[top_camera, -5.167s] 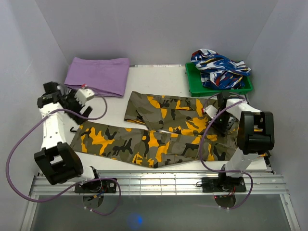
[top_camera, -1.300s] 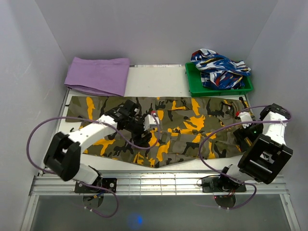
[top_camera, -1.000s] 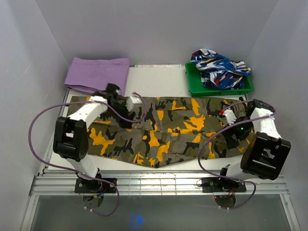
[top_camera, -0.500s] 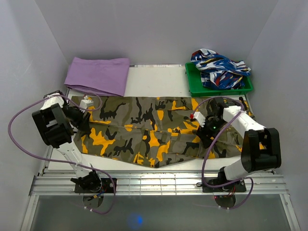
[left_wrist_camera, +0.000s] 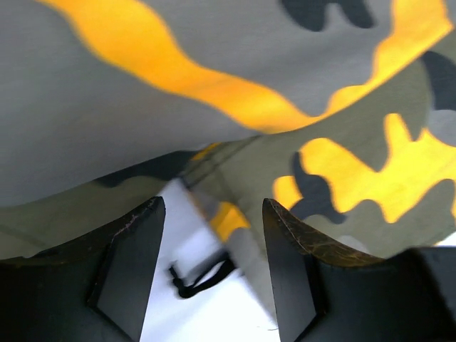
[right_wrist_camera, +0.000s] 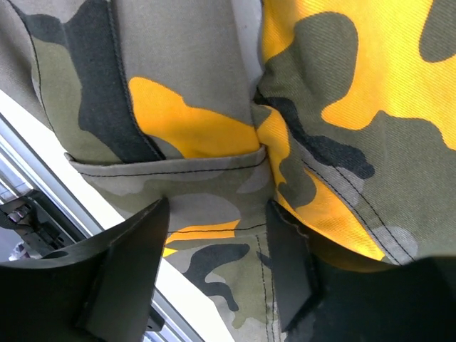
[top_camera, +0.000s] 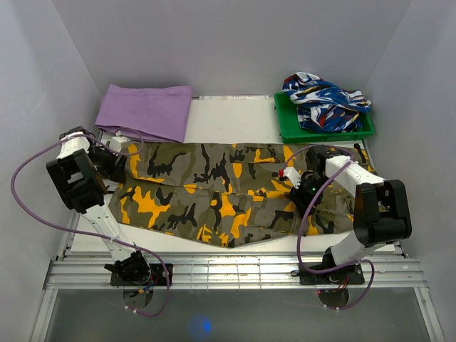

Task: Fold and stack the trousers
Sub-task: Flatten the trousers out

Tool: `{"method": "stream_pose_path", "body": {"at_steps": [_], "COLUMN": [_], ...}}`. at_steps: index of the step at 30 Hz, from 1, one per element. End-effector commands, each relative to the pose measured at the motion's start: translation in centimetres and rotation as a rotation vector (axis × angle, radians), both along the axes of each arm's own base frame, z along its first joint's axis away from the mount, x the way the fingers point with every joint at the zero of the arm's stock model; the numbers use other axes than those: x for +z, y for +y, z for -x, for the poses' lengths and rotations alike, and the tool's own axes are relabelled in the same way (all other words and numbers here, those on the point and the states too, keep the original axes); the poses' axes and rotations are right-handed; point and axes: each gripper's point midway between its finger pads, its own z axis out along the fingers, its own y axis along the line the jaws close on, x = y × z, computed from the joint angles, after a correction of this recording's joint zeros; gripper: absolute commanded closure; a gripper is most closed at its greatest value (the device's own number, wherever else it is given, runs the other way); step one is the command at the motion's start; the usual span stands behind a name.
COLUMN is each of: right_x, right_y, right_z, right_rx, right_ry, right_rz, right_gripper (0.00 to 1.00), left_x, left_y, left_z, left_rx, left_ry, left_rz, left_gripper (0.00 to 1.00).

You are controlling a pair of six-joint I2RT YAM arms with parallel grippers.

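The trousers [top_camera: 228, 192] lie spread lengthways across the middle of the white surface [top_camera: 228, 121]. One leg is laid along the other, and the camouflage patches face up.

At their left end sits the left pincer [top_camera: 121, 155], low over the cloth edge. Seen from its own wrist, the left pincer [left_wrist_camera: 214, 206] is released. Its two dark fingers [left_wrist_camera: 132, 256] stand apart, with bare surface, a bit of hem and a small black loop [left_wrist_camera: 203, 274] showing in the gap. Cloth lies right over the fingertips, and I cannot tell whether it touches them.

Towards the right end, the right pincer [top_camera: 296, 189] is down on the trousers near the waist part. In its wrist view the right pincer [right_wrist_camera: 214, 206] is also unclenched. Its fingers [right_wrist_camera: 125, 263] are set apart astride a stitched fold beside a pocket edge, and nothing is pinched between them.

Behind the trousers, at the far left, lies a folded purple cloth [top_camera: 146, 112], just beside the left pincer. At the far right stands a green tray [top_camera: 283, 117] holding a crumpled blue, white and red garment [top_camera: 324, 100].
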Motion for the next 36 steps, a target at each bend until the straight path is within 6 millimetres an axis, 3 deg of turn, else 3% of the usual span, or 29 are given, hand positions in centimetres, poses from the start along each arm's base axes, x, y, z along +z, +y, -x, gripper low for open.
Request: {"method": "stream_pose_path", "body": {"at_steps": [1, 8, 13, 18, 21, 22, 23, 25, 26, 28, 29, 36], "right_x": [-0.3, -0.1, 0.6, 1.5, 1.8, 1.9, 2.0, 2.2, 2.3, 2.5, 2.6, 3.7], "right_y": [0.2, 0.6, 1.1, 1.5, 1.8, 1.9, 2.0, 2.1, 2.1, 2.1, 2.1, 2.3], "right_z": [0.5, 0.7, 0.7, 0.8, 0.7, 0.7, 0.7, 0.7, 0.7, 0.7, 0.8, 0.4], "right_rx": [0.02, 0.022, 0.024, 0.027, 0.031, 0.032, 0.032, 0.033, 0.039, 0.046, 0.05, 0.066], "right_ry": [0.022, 0.033, 0.037, 0.042, 0.042, 0.044, 0.047, 0.048, 0.043, 0.039, 0.037, -0.028], "right_rz": [-0.005, -0.027, -0.051, -0.07, -0.081, -0.089, -0.091, -0.094, -0.095, -0.098, -0.099, -0.119], "right_gripper": [0.39, 0.52, 0.56, 0.57, 0.66, 0.7, 0.8, 0.87, 0.92, 0.92, 0.92, 0.92], "left_x": [1.0, -0.1, -1.2, -1.4, -1.6, -1.5, -1.5, -0.9, -0.5, 0.5, 1.0, 8.2], "left_y": [2.0, 2.5, 1.0, -0.3, -1.0, -1.3, -1.5, -2.2, -2.3, -2.8, -2.9, -3.7], "left_z": [-1.2, -1.3, 0.1, 0.1, -0.1, -0.2, -0.2, -0.1, -0.2, 0.3, 0.3, 1.3], "left_rx": [0.028, 0.047, 0.036, 0.055, 0.068, 0.074, 0.075, 0.07, 0.065, 0.056, 0.049, -0.007], "left_ry": [-0.045, -0.018, 0.022, 0.024, 0.03, 0.032, 0.031, 0.027, 0.019, 0.024, 0.017, -0.104], "left_rz": [-0.03, -0.023, 0.04, 0.115, 0.153, 0.163, 0.175, 0.207, 0.214, 0.231, 0.232, 0.23], "left_gripper": [0.32, 0.3, 0.3, 0.31, 0.38, 0.45, 0.5, 0.62, 0.74, 0.86, 0.99, 1.0]}}
